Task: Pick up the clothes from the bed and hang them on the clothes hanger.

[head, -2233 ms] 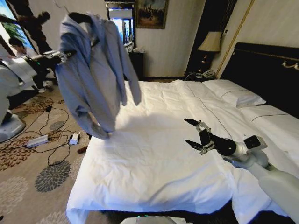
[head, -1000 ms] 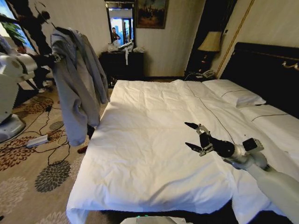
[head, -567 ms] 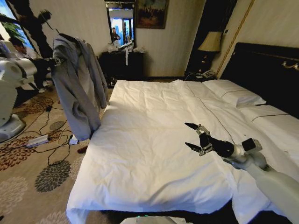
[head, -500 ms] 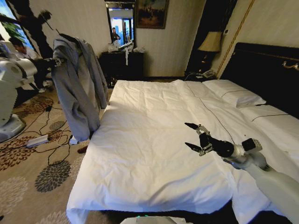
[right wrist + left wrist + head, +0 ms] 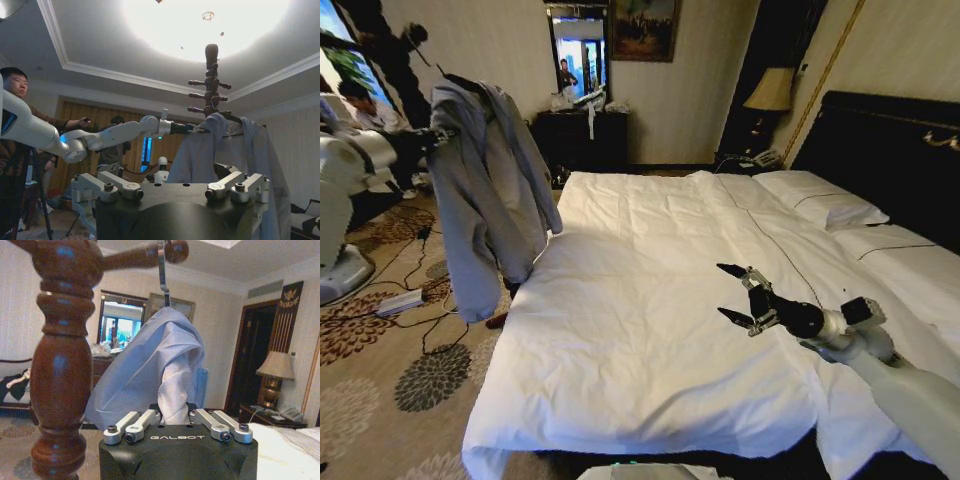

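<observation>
The clothes point(image 5: 485, 190), a light blue-grey shirt, hang off the bed's left side on the clothes hanger. The hanger's silver hook point(image 5: 162, 270) sits over a peg of the dark wooden pole point(image 5: 60, 365). My left gripper point(image 5: 442, 132) reaches out at shoulder height and is shut on the shirt's edge; the fabric point(image 5: 160, 370) runs down between its jaws. The right wrist view shows that gripper point(image 5: 197, 129) against the shirt point(image 5: 215, 150). My right gripper point(image 5: 723, 290) hovers open over the white bed point(image 5: 620, 340), holding nothing.
Cables and a power strip point(image 5: 400, 300) lie on the patterned carpet left of the bed. A dark dresser point(image 5: 580, 135) stands against the far wall under a mirror. A lamp point(image 5: 770, 90) sits by the black headboard point(image 5: 890, 150).
The left arm carried the shirt on its hanger from over the bed's left edge out to the pole. The shirt's lower part still sways. The right arm has barely moved.
</observation>
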Available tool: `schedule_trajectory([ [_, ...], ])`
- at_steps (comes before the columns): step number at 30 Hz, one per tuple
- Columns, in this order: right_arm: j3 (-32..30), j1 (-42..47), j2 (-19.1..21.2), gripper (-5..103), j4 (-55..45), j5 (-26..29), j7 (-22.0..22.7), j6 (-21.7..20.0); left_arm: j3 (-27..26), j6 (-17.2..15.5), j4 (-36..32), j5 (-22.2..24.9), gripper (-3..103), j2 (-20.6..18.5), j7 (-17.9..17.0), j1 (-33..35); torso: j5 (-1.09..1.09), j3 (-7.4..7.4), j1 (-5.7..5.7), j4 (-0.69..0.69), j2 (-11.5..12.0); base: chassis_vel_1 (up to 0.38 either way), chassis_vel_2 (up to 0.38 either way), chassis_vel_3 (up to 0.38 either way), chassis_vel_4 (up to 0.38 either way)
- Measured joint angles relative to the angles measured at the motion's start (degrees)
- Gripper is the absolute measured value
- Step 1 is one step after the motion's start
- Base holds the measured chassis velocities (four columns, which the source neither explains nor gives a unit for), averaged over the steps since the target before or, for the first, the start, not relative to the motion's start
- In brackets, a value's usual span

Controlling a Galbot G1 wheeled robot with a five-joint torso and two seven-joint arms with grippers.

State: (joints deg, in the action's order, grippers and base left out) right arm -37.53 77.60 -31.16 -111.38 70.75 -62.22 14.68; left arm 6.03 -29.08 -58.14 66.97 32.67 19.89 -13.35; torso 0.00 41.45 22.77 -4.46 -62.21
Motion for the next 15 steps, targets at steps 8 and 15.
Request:
schedule_trajectory([
  [8, -0.4, 0.5, 0.0, 100, -0.2, -0.2, -0.1, 0.1, 0.5, -0.1, 0.9, -0.1, 19, -0.6, 0.1, -0.2, -0.01, 0.0, 0.0, 0.01, 0.0, 0.0, 0.0, 0.0, 0.0],
  [15, -0.5, 0.8, -0.2, 100, -0.2, -0.3, -0.2, 0.2, 0.4, -0.1, 0.1, -0.8, 19, -0.5, 0.5, 1.2, 0.02, 0.0, 0.0, -0.02, 0.0, 0.0, 0.0, 0.0, 0.0],
])
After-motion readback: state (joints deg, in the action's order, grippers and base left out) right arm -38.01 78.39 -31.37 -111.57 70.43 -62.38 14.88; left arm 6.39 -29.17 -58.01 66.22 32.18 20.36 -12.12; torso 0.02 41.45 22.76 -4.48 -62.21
